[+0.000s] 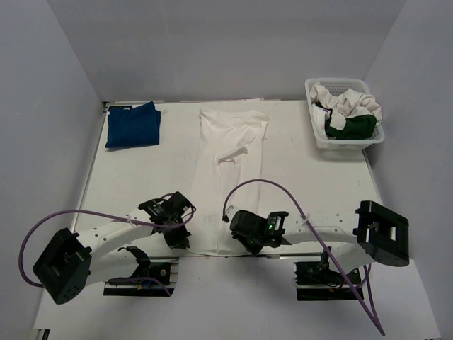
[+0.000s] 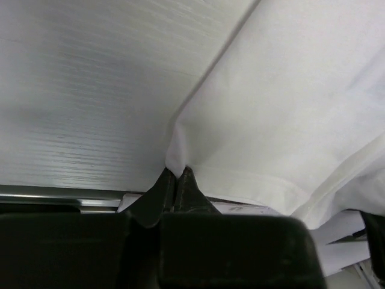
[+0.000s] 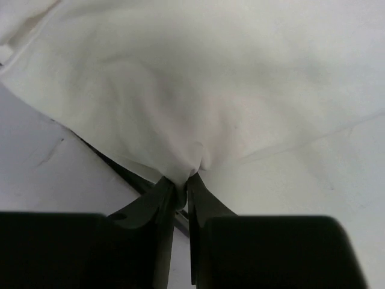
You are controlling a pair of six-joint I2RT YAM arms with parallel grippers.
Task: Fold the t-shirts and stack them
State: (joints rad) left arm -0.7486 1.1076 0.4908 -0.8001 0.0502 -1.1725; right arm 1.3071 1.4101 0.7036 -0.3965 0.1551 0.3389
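A white t-shirt (image 1: pixel 228 164) lies folded lengthwise down the middle of the table, sleeves tucked in. My left gripper (image 1: pixel 181 239) is shut on its near left hem corner (image 2: pixel 175 158). My right gripper (image 1: pixel 244 244) is shut on its near right hem corner (image 3: pixel 191 165). Both corners are lifted slightly at the near table edge. A folded royal blue t-shirt (image 1: pixel 133 125) lies at the far left. White t-shirts (image 1: pixel 349 103) and a dark green one (image 1: pixel 352 127) sit crumpled in the basket.
The white lattice basket (image 1: pixel 320 137) stands at the far right. White walls close in the table on three sides. The arm bases and purple cables (image 1: pixel 272 185) lie along the near edge.
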